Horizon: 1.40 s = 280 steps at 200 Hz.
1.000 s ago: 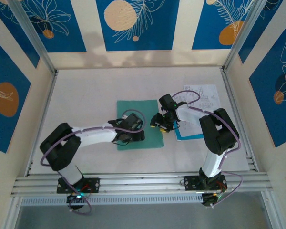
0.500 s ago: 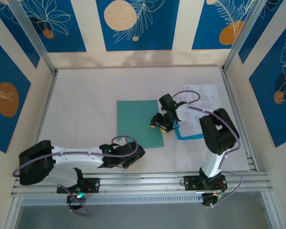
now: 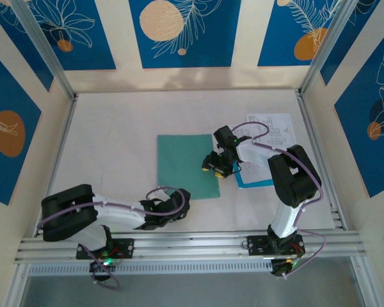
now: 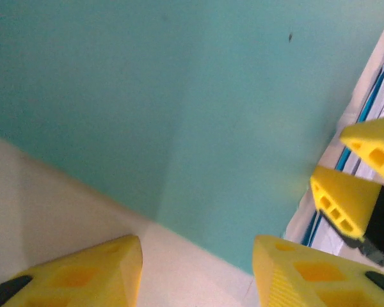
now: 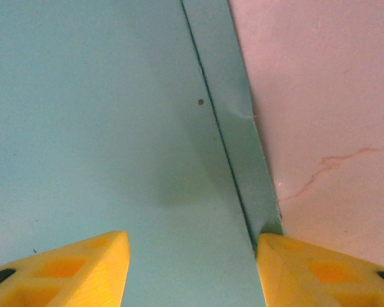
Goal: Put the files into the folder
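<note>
- Two grippers, each with fingers spread and nothing between them.
- Teal-green folder [image 3: 182, 160] lies flat on the table [image 3: 115, 128].
- The left gripper [image 4: 195, 256] sits at the folder's 6 o'clock corner, the right gripper [image 3: 212, 165] over its 3 o'clock edge.
- Files [image 3: 276, 126], light-blue sheet [image 3: 256, 181] included, lie at the folder's 3 o'clock.

Blue floral wall panels [image 3: 179, 32], pale tabletop [image 3: 115, 128]

The flat teal-green card folder [image 3: 185, 163] is matt and smooth. The off-white tabletop [image 5: 326, 96] is matt and faintly veined. The yellow wedge-shaped gripper fingers [image 5: 70, 268] look like moulded plastic. The silver rail [image 3: 192, 246] along the bottom is ribbed metal.
</note>
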Each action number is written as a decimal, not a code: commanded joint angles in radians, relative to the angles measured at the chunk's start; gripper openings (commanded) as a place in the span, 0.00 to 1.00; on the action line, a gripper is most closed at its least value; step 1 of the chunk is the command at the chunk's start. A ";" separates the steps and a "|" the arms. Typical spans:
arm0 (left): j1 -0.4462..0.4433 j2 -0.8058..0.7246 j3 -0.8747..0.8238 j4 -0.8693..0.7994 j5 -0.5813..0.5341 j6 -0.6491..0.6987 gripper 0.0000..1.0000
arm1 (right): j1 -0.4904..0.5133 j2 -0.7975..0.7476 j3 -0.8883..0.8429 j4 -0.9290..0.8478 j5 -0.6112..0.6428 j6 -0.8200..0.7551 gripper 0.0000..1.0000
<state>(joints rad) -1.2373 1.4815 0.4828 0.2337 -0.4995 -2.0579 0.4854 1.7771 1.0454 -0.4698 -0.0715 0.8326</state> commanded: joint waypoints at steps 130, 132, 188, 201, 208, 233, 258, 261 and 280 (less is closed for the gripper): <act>0.012 0.053 -0.037 0.191 -0.195 -0.255 0.34 | -0.010 0.008 -0.022 -0.054 -0.045 0.004 0.57; 0.013 0.055 -0.038 0.200 -0.195 -0.250 0.34 | -0.010 0.008 -0.022 -0.053 -0.047 0.003 0.57; 0.018 0.141 -0.049 0.412 -0.203 -0.189 0.30 | -0.024 0.013 -0.038 -0.011 -0.106 -0.004 0.57; 0.019 0.163 -0.049 0.458 -0.204 -0.180 0.29 | -0.029 0.016 -0.041 -0.008 -0.115 -0.007 0.57; 0.021 0.175 -0.049 0.484 -0.205 -0.171 0.28 | -0.030 0.018 -0.042 -0.005 -0.117 -0.009 0.57; 0.022 0.215 -0.048 0.572 -0.202 -0.141 0.21 | -0.037 0.019 -0.048 0.001 -0.129 -0.016 0.57; 0.024 0.233 -0.050 0.641 -0.197 -0.095 0.03 | -0.045 0.017 -0.056 0.019 -0.144 -0.022 0.57; 0.024 0.233 -0.051 0.647 -0.196 -0.089 0.02 | -0.046 0.015 -0.057 0.021 -0.147 -0.021 0.57; 0.024 0.213 -0.051 0.651 -0.182 -0.053 0.00 | -0.055 -0.004 -0.070 0.051 -0.166 -0.026 0.60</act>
<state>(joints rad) -1.2209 1.7039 0.4362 0.7788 -0.6788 -2.0872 0.4374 1.7767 1.0153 -0.4255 -0.1844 0.8204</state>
